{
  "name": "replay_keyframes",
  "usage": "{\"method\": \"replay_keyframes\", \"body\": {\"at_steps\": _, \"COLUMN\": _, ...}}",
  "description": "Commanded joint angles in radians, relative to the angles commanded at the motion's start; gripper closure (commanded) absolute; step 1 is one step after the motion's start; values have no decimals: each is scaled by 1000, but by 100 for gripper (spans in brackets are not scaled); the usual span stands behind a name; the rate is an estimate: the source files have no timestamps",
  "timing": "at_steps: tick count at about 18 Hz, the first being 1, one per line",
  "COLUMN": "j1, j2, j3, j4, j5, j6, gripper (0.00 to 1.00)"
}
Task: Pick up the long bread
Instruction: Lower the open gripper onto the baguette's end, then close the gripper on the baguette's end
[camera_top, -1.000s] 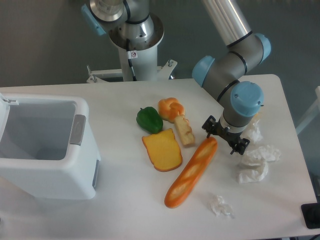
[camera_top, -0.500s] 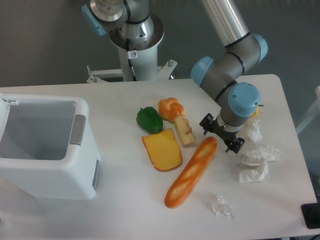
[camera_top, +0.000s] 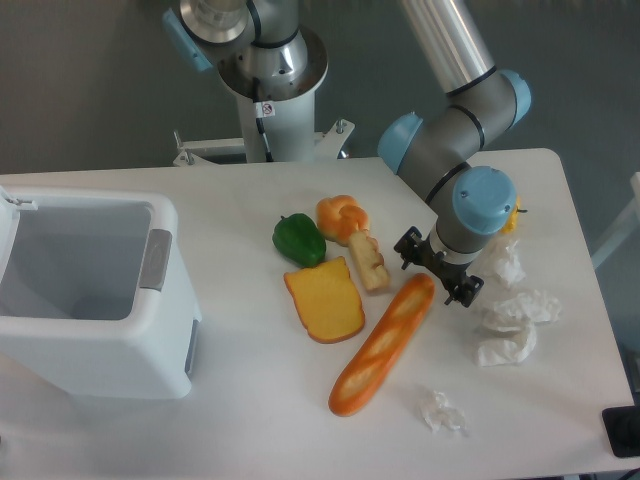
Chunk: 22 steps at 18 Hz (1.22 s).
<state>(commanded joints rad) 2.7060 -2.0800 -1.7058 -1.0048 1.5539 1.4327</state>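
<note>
One white table (camera_top: 250, 430) fills most of the frame, cut off at the left and bottom edges. At the left, a white open-topped bin (camera_top: 85, 295) is seen, its left side cropped by the frame; its inside looks grey and nothing can be made out in it. Right of the bin, bare table is left open down to the bottom edge. In the centre a green toy pepper (camera_top: 298, 239) lies beside a knotted bun (camera_top: 341, 217), a pale block of food (camera_top: 368, 262) touching the bun, and a flat orange bread slice (camera_top: 324, 299). The long bread (camera_top: 384, 343) lies diagonally on the table, from lower centre up toward the right, its left side close to the slice. The gripper (camera_top: 437, 272) is held just over the bread's upper end, mostly hidden under the arm's blue-capped wrist (camera_top: 480, 200); the black jaws look spread apart across that end, nothing being held. Crumpled white paper (camera_top: 510, 325) lies right of the gripper, and a smaller scrap (camera_top: 440, 410) near the bottom. At the lower right corner a dark object (camera_top: 625, 430) is cut off.
</note>
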Motion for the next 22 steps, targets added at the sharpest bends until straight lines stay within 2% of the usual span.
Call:
{"method": "replay_keyframes", "body": {"at_steps": 4, "j1": 0, "j2": -9, "j3": -3, "j4": 6, "j5": 0, "j6": -2, "gripper": 0}}
{"method": "replay_keyframes", "body": {"at_steps": 10, "j1": 6, "j2": -9, "j3": -3, "j4": 3, "j5": 0, "j6": 28, "gripper": 9}}
{"method": "replay_keyframes", "body": {"at_steps": 14, "j1": 6, "j2": -9, "j3": -3, "j4": 3, "j5": 2, "j6": 32, "gripper": 20}}
{"method": "replay_keyframes", "body": {"at_steps": 19, "j1": 6, "j2": -11, "j3": 0, "j4": 3, "j5": 2, "j6": 26, "gripper": 35}}
{"method": "replay_keyframes", "body": {"at_steps": 21, "j1": 6, "j2": -11, "j3": 5, "j4": 3, "j5": 2, "j6": 25, "gripper": 47}}
{"method": "replay_keyframes", "body": {"at_steps": 22, "j1": 6, "j2": -11, "j3": 6, "j4": 2, "j5": 2, "j6": 23, "gripper": 59}}
